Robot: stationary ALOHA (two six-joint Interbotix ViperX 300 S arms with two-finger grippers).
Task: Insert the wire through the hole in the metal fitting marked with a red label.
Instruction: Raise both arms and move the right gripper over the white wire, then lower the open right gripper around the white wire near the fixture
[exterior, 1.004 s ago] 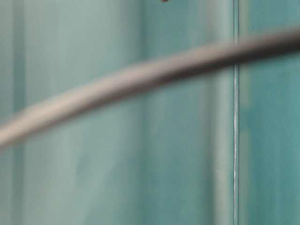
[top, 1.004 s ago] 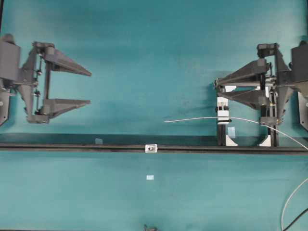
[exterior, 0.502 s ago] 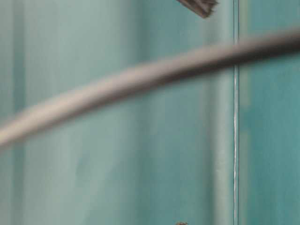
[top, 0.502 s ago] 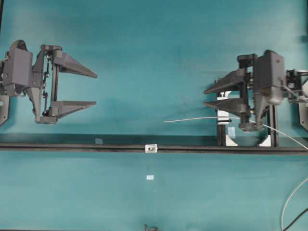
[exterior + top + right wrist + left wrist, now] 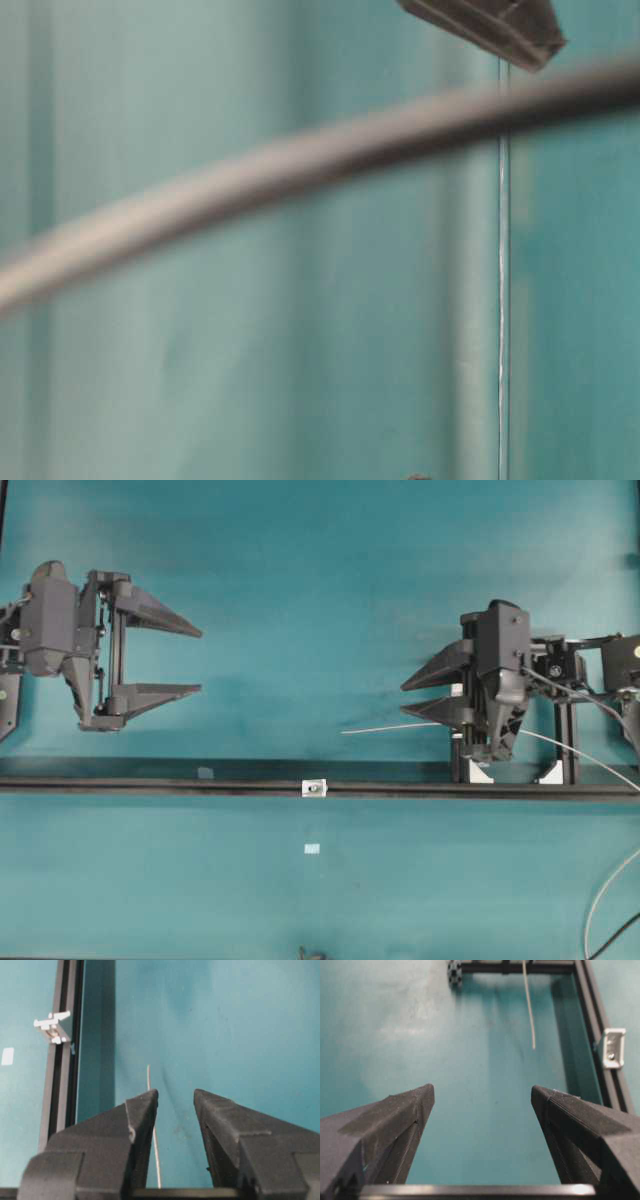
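Observation:
The wire (image 5: 380,728) is thin and pale, and its free end points left above the table. It runs back under my right gripper (image 5: 403,702). In the right wrist view the wire (image 5: 156,1155) passes beneath the left finger (image 5: 142,1110), and nothing pinches it. The metal fitting (image 5: 314,788) is a tiny silver square with a dark hole, sitting on the black rail (image 5: 150,786). It also shows in both wrist views as the fitting (image 5: 52,1026) (image 5: 612,1049). My left gripper (image 5: 200,661) hangs wide open and empty at the far left. No red label shows.
A black frame with white feet (image 5: 478,772) stands under the right arm. White and black cables (image 5: 600,900) curl at the bottom right. A small pale tag (image 5: 312,849) lies below the rail. A blurred grey strand (image 5: 300,165) crosses the table-level view.
My right gripper has moved left and come down over the wire, so the wire now runs beneath its front finger. The left gripper has shifted only slightly to the right.

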